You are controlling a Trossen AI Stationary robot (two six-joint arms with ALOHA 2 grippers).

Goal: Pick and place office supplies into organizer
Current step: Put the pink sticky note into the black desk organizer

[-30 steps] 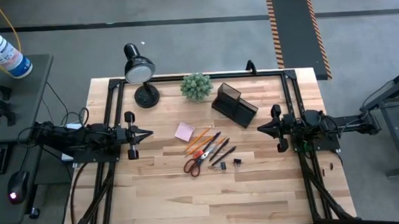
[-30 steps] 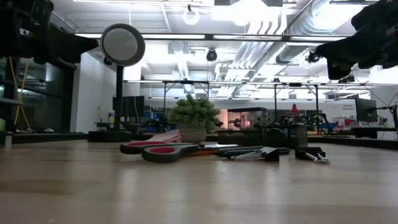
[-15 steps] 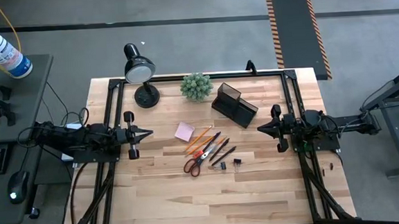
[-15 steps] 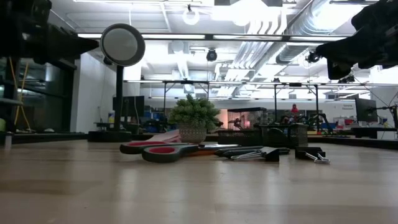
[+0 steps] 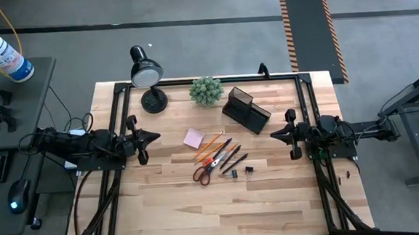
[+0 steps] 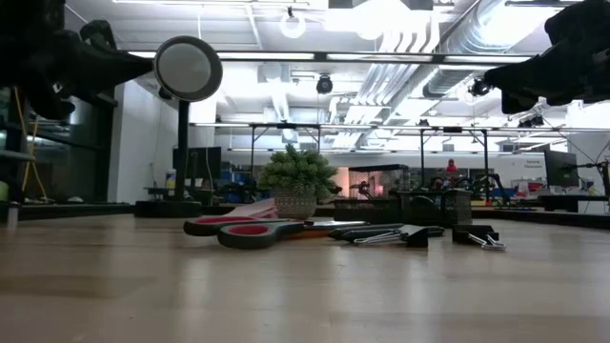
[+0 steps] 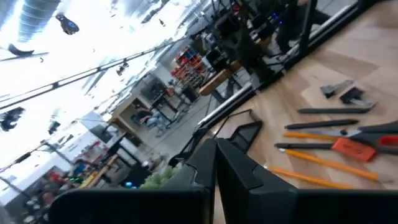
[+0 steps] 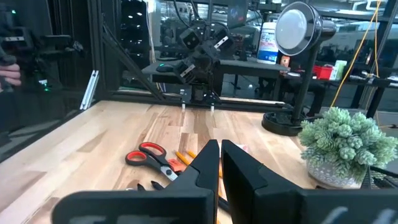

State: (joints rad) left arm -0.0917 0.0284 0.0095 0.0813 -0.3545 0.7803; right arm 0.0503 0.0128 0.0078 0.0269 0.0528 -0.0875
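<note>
High view shows both pincers empty and closed, the left gripper (image 5: 151, 138) nearest the pink sticky-note pad (image 5: 193, 138), organizer (image 5: 246, 110) beyond; nothing picked yet, so I judge reaching and opening comes next.

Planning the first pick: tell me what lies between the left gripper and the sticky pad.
Nothing visible: bare table separates the left gripper from the sticky pad. The lamp and plant stand farther back, off that line.
</note>
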